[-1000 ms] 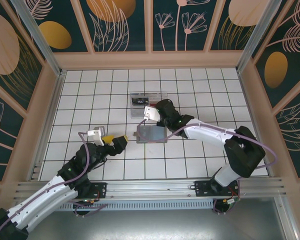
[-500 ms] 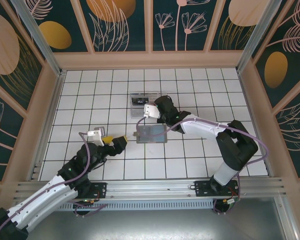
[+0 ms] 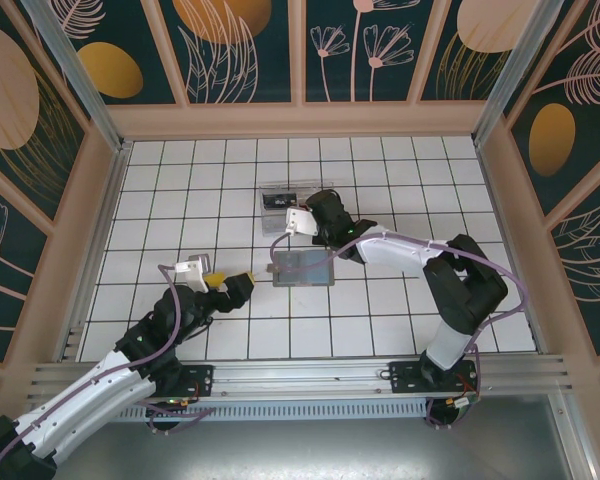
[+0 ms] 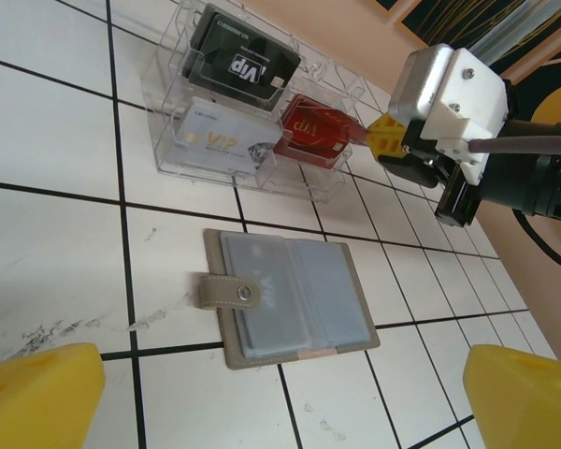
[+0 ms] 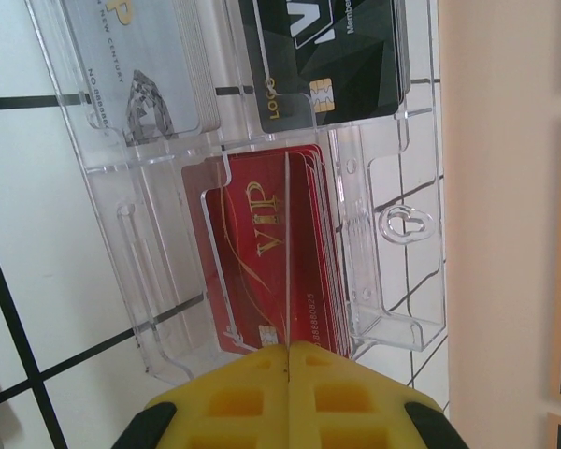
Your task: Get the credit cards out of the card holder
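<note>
Card holder (image 4: 290, 299) lies open mid-bench, just near of the clear tray (image 5: 393, 290). Right tool (image 5: 288, 354) is pinched together on a red card (image 5: 287, 234) over the tray, and left tool (image 4: 280, 398) is wide apart at the near left. The card might snag the tray wall and flip out.

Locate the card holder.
Top view: the card holder lies open mid-table, just nearer than the clear tray, right of the left gripper.

Seen from above, the card holder (image 3: 302, 268) has open tiles from 5 to 7 o'clock. The left gripper (image 3: 232, 281), jaws wide, sits at its 9 o'clock. At 12 o'clock the right gripper (image 3: 298, 222), closed on a red credit card (image 5: 287, 234), hangs against the clear plastic tray (image 3: 283, 197). The right arm (image 3: 400, 250) crosses from 1 to 3 o'clock.
</note>
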You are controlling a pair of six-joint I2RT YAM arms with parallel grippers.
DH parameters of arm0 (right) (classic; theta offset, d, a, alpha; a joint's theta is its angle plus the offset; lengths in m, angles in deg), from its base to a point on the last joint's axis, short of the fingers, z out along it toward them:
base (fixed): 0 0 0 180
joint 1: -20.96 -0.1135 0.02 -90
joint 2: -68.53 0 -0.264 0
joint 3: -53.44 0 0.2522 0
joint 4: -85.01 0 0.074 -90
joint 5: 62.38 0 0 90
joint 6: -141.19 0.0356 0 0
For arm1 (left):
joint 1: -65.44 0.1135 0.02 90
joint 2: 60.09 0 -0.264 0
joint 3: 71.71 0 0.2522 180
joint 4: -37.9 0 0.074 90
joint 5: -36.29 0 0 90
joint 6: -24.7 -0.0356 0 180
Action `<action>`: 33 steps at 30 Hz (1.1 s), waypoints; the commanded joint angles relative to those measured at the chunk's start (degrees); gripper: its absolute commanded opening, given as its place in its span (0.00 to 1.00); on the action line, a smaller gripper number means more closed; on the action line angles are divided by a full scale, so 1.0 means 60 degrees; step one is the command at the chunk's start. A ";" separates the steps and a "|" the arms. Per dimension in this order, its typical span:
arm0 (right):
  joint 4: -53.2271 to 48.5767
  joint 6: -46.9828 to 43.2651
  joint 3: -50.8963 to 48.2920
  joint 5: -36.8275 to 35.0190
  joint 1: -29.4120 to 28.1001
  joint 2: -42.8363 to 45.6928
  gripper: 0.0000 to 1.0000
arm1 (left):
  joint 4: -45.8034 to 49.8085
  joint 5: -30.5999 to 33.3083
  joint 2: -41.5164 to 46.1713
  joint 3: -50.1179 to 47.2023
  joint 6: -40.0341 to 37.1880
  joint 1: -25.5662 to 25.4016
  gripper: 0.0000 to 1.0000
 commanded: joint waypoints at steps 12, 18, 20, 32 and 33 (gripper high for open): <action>0.0164 -0.0549 -0.0324 -0.0113 -0.0161 0.0706 0.00 | 0.0018 0.0133 0.0019 -0.0127 -0.0203 0.0041 0.99; 0.0048 -0.0653 -0.0217 -0.0163 -0.0153 0.0449 0.00 | 0.0032 0.0113 0.0015 -0.0111 -0.0208 0.0041 0.99; 0.0114 -0.0729 -0.0193 -0.0251 -0.0153 0.0306 0.00 | 0.0045 0.0119 0.0029 -0.0111 -0.0215 0.0040 0.99; -0.0044 -0.0583 0.0296 -0.0275 0.0039 -0.0273 0.00 | 0.0135 0.0163 0.0084 -0.0098 -0.0226 0.0040 0.99; -0.0076 -0.0557 0.0318 -0.0260 0.0038 -0.0287 0.00 | 0.0135 0.0163 0.0080 -0.0110 -0.0230 0.0040 0.99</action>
